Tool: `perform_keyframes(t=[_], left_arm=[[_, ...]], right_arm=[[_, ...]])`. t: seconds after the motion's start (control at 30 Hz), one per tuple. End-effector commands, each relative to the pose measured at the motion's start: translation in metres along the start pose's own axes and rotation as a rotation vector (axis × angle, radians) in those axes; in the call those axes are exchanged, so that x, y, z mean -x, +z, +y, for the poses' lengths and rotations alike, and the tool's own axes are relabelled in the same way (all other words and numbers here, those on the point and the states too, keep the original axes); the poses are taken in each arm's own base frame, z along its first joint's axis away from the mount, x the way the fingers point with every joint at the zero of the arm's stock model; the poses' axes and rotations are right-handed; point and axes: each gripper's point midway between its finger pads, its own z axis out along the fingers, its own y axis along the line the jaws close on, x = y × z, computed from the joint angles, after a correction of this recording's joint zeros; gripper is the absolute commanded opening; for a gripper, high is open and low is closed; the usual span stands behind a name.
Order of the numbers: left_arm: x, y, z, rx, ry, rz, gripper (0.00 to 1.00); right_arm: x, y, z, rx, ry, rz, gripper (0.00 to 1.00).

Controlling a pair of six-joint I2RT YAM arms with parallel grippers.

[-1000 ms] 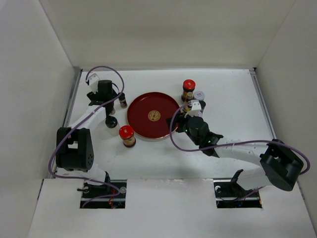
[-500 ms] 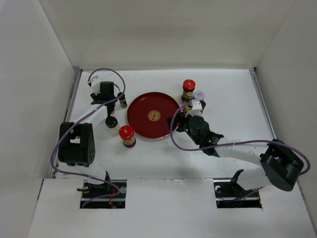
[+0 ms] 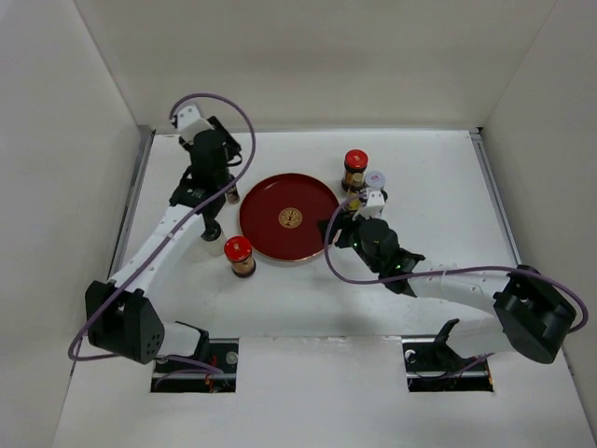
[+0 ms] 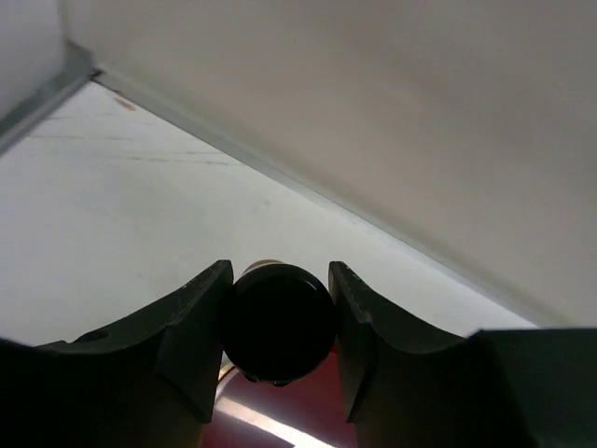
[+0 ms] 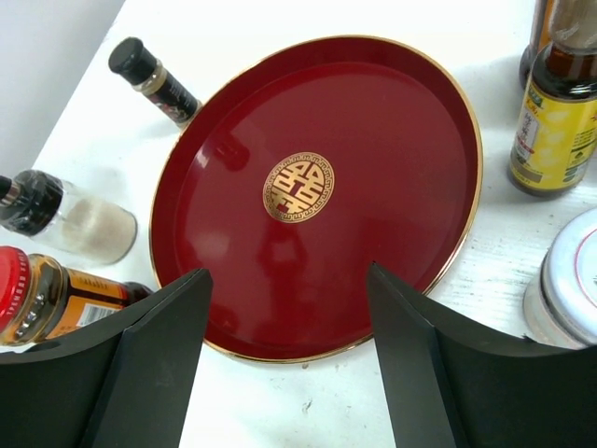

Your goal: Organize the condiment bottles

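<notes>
One black-capped bottle [image 4: 280,322] clamped in left jaws | right jaws apart by red tray [image 5: 373,121] | bottles [image 5: 550,131] flank it

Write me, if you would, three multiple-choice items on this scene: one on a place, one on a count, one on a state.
1. Relative to the red tray, the white-lidded jar stands: A. on it B. to its right C. to its left
2. Red-lidded bottles seen from above: A. two B. one C. four
3. The left tool is: A. wide open B. out of view C. shut on a black-capped bottle
Answers: B, it sits off the tray's right rim; A, one right-rear of the tray, one near-left; C, the cap is pinched from both sides.
</notes>
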Motion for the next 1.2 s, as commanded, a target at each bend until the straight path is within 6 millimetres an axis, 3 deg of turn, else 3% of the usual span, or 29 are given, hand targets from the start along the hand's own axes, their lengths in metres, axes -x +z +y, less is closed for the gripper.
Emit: perform_keyframes(t=[0.0,0.07,0.2,0.33,0.53,0.9,1.17], left_arm=[[-0.035,-0.006,-0.047,-0.119,0.036,0.075,0.31],[-0.063,-0.007,-0.068,-0.156,0.036,0.128,0.31],[-0.1,-0.001,-0.097,-0.191,0.071,0.183,0.31],[-0.128,0.014,-0.114,-0.209,0.102,0.214,0.31],[-0.175,0.037,-0.101,-0.152,0.173,0.277,0.31],[-0.211,0.053,-0.076,-0.083,0.244,0.328,0.33],[-0.223,0.056,-0.065,-0.056,0.272,0.345,0.57]], right_arm=[[0.033,-0.003,-0.004,-0.002,0.074,-0.112,0.72],[0.036,-0.002,-0.021,-0.045,0.098,-0.122,0.71],[0.038,-0.002,-0.049,-0.102,0.175,-0.134,0.7],[0.039,-0.003,-0.05,-0.086,0.187,-0.132,0.7],[0.04,-0.005,-0.048,-0.08,0.179,-0.133,0.71],[0.038,-0.003,-0.044,-0.063,0.177,-0.126,0.71],[0.04,-0.004,-0.043,-0.054,0.175,-0.132,0.71]])
